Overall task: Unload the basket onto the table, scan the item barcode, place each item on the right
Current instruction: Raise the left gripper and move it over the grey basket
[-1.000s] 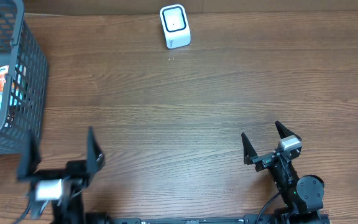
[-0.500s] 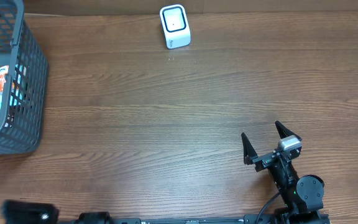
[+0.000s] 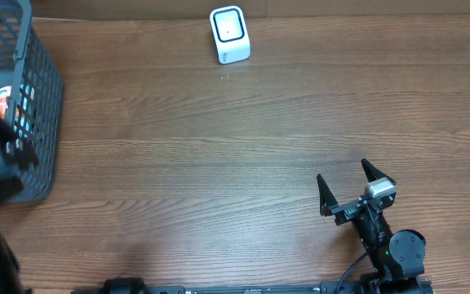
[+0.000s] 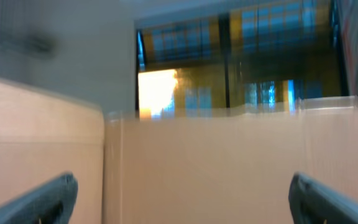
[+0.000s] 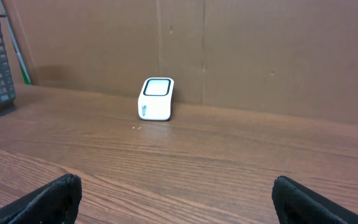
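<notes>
Right end effector [image 3: 341,171] stands open and empty at the near edge of the brown wooden bench [image 3: 219,147]. Far to its left, an orange-and-white packet [image 3: 3,100] lies in the grey plastic mesh basket [image 3: 46,90], mostly hidden; its long axis and barcode side cannot be told. Left end effector [image 4: 182,186], jaws wide apart, is a dark blur by that basket. Well ahead sits a white box-shaped scanner [image 3: 229,34], window up.

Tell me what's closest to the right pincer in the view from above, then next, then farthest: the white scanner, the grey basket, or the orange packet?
From the right pincer:
1. white scanner, ahead and to the left, at the back.
2. grey basket, at the far left.
3. orange packet, inside the basket, past its near wall.
</notes>
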### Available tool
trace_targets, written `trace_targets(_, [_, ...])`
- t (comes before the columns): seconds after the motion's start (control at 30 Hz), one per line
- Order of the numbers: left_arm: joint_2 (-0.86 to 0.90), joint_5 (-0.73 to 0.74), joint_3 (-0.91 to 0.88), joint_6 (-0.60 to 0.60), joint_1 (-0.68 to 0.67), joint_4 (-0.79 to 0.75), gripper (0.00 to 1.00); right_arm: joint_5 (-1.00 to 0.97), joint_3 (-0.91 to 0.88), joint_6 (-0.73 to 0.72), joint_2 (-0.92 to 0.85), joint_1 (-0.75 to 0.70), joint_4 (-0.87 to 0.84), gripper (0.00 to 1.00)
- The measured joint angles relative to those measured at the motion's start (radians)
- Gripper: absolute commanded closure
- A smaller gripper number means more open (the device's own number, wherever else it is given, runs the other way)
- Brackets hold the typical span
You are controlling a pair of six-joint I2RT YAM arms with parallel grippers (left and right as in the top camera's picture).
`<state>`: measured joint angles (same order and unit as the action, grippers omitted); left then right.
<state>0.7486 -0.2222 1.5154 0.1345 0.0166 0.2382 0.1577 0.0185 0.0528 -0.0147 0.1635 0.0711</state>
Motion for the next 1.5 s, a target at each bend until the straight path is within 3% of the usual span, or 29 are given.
trace_targets(0.2, [0.329, 0.001, 0.498, 0.0, -0.002, 0.55, 0.0, 0.0, 0.0, 0.0, 0.0, 0.0, 0.0, 0.0])
trace_targets(0.4, [0.606, 0.055, 0.777, -0.011, -0.002, 0.949, 0.0, 0.0, 0.0, 0.0, 0.0, 0.0, 0.0, 0.0])
trace_targets(0.47, [0.679, 0.099, 0.805, -0.018, -0.002, 1.011, 0.0, 0.0, 0.0, 0.0, 0.0, 0.0, 0.0, 0.0])
trace_targets(0.77, [0.907, 0.286, 0.808, -0.03, -0.002, 1.123, 0.0, 0.0, 0.0, 0.0, 0.0, 0.0, 0.0, 0.0])
trace_targets(1.03, [0.927, 0.183, 0.809, -0.027, 0.028, 1.117, 0.0, 0.0, 0.0, 0.0, 0.0, 0.0, 0.0, 0.0])
trace_targets(1.5, [1.022, 0.277, 0.81, -0.022, 0.486, 1.124, 0.0, 0.0, 0.0, 0.0, 0.0, 0.0, 0.0, 0.0])
